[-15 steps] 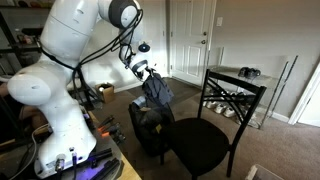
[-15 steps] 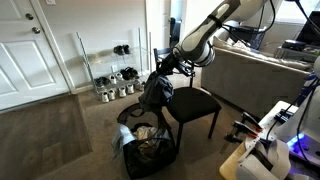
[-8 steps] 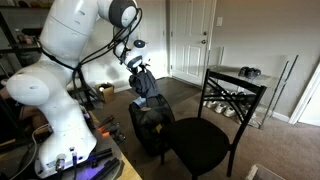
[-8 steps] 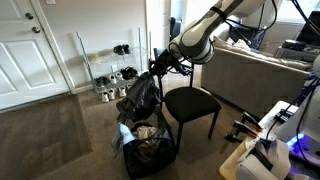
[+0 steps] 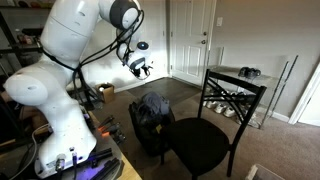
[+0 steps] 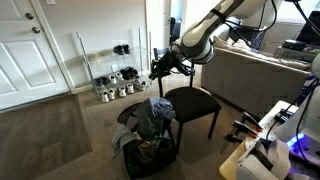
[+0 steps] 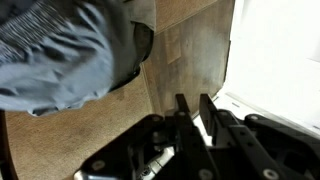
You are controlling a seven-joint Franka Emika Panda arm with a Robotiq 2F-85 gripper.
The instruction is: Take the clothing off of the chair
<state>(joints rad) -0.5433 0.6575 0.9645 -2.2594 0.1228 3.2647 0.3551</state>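
Note:
The grey-blue clothing [image 5: 150, 105] lies bunched on top of a dark basket [image 5: 152, 133] on the carpet beside the black chair [image 5: 200, 142]. It shows in both exterior views [image 6: 155, 115], and in the wrist view [image 7: 60, 50] it fills the upper left. The chair seat [image 6: 192, 98] is bare. My gripper [image 5: 138, 68] hangs in the air above the basket [image 6: 150, 157], apart from the clothing, also seen from the opposite side [image 6: 155, 68]. Its fingers [image 7: 193, 105] are parted with nothing between them.
A shoe rack [image 6: 115, 80] with several shoes stands by the wall behind the chair [image 5: 240, 95]. White doors [image 6: 25, 50] are at the back. A grey couch [image 6: 260, 75] is behind the arm. Brown carpet surrounds the basket.
The clothing was hanging from my gripper above the basket; it has been let go and has dropped onto the basket. The gripper stays up, now empty.

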